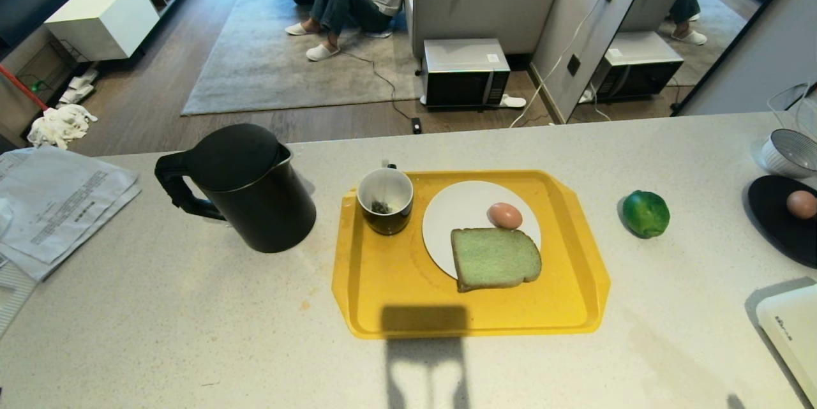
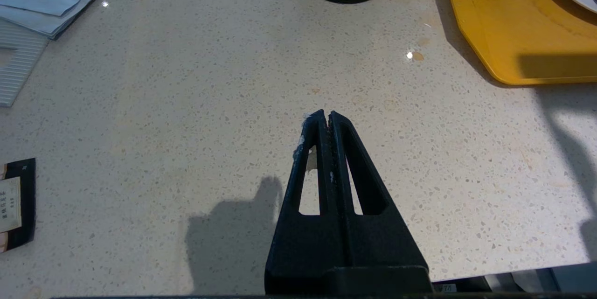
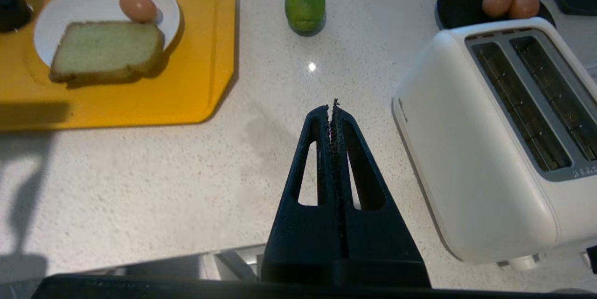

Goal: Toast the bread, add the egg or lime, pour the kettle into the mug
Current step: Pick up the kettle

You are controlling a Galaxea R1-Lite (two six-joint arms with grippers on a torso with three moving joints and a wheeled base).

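The bread (image 1: 495, 258) (image 3: 105, 50), pale green with a brown crust, lies half on a white plate (image 1: 453, 211) with the egg (image 1: 505, 215) (image 3: 137, 6) beside it, both on a yellow tray (image 1: 396, 294). The dark mug (image 1: 385, 200) with a teabag stands in the tray's far left corner. The black kettle (image 1: 246, 187) stands left of the tray. The lime (image 1: 646, 213) (image 3: 305, 6) rests on the counter right of the tray. My left gripper (image 2: 327, 116) hovers shut and empty over bare counter. My right gripper (image 3: 331, 108) is shut and empty between tray and toaster. Neither arm shows in the head view.
A white toaster (image 3: 489, 140) (image 1: 791, 326) with two empty slots stands at the near right. A black dish (image 3: 459, 3) behind it holds two more eggs (image 3: 497, 1). A striped bowl (image 1: 791, 152) sits far right, papers (image 1: 57, 205) far left. A person sits on the floor beyond the counter.
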